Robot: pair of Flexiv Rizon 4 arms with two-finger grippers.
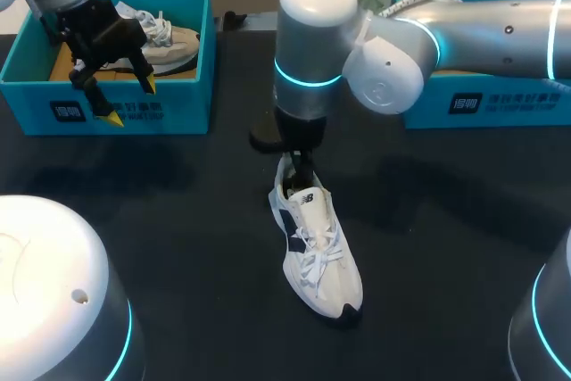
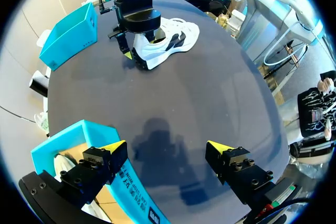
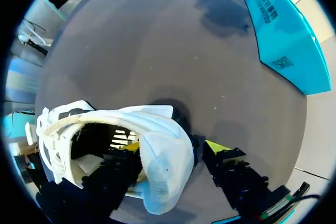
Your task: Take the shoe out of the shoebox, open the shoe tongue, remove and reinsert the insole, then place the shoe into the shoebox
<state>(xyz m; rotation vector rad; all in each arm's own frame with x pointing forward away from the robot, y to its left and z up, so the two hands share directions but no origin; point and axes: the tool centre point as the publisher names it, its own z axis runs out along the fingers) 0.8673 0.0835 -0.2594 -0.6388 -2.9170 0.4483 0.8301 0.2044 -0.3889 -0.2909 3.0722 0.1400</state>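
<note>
**Shoe on tabletop, right tool at its heel**

Head: the shoe (image 1: 319, 260) lies upright on the tabletop (image 1: 178, 211), toe toward me. My right tool (image 1: 302, 165) sits at its heel, with the right shoebox (image 1: 500, 104) well behind. My left tool (image 1: 132, 103) hangs over the front wall of the left shoebox (image 1: 169, 111), released, well apart from the shoe. A boxed shoe (image 1: 169, 42) sits inside.

Left wrist: left tool (image 2: 165, 148) is spread wide with nothing between. The left shoebox (image 2: 79, 129) rim is under one finger. The shoe (image 2: 176, 38) is far ahead, with the right tool (image 2: 137, 45) on its heel.

Right wrist: right tool (image 3: 173, 147) straddles the heel wall of the shoe (image 3: 163, 166), one side inside the opening, one outside. I can't tell if it's clamped.
</note>
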